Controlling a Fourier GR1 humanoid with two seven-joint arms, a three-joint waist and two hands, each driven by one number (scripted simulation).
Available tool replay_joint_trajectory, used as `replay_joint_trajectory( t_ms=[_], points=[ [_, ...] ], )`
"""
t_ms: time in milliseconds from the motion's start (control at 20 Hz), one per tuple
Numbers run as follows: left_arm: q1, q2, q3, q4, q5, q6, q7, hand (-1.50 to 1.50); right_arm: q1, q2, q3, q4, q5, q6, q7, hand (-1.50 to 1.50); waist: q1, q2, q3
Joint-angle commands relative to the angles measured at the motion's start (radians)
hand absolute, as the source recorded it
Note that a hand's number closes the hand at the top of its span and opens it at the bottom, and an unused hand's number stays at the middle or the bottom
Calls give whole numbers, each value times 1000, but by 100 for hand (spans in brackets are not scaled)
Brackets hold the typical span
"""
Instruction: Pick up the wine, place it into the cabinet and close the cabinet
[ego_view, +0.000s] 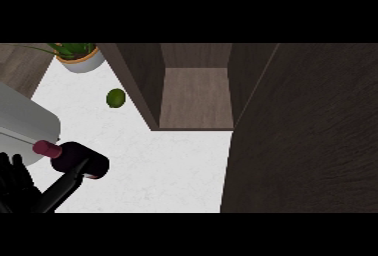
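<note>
Head view at the pick-up stage. The dark fingers (65, 186) at the lower left run up to the wine bottle (77, 159) and are still open, with only the thumb reaching across in front of its body; the hand (21, 187) behind them belongs to the left side of the view and is read here as the robot's left hand. No other hand shows. The bottle, seen from the side with its maroon cap (47, 148) pointing up and left, lies well to the left of the cabinet (196, 95) and nearer the viewer, against the white worktop (166, 160); whether it is lifted clear of the worktop cannot be told. A pale grey appliance (26, 125) sits just beside the cap, farther from the cabinet. The cabinet stands open, its brown interior floor bare, with the dark door (303, 135) swung out on its right. A green lime (116, 97) lies just left of the cabinet wall, and a potted plant (80, 56) stands beyond it. Judged step: grasp and lift, with placing and closing not yet done. The next move calls for bringing the open hand round the bottle and gripping it, then carrying it rightward across the worktop to the cabinet mouth, past the left wall, then setting it upright inside before swinging the door shut.
</note>
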Motion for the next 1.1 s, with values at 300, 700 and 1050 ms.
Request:
replay_joint_trajectory(
  t_ms=[300, 700, 1050],
  points=[
    [-34, 6, 169, 205, 177, -162, -175, -150, -21, -23, -33, -182, -78, -7, 141, -150, -5, 0, 1],
    [-27, -16, 129, 344, 261, -263, -328, -150, 8, 0, -54, -110, -86, 22, 46, -150, -3, 1, 1],
    [-91, -16, 152, 504, 336, -286, -442, -150, -86, 24, -6, -72, -3, -23, 97, -150, -1, 2, 0]
  ],
)
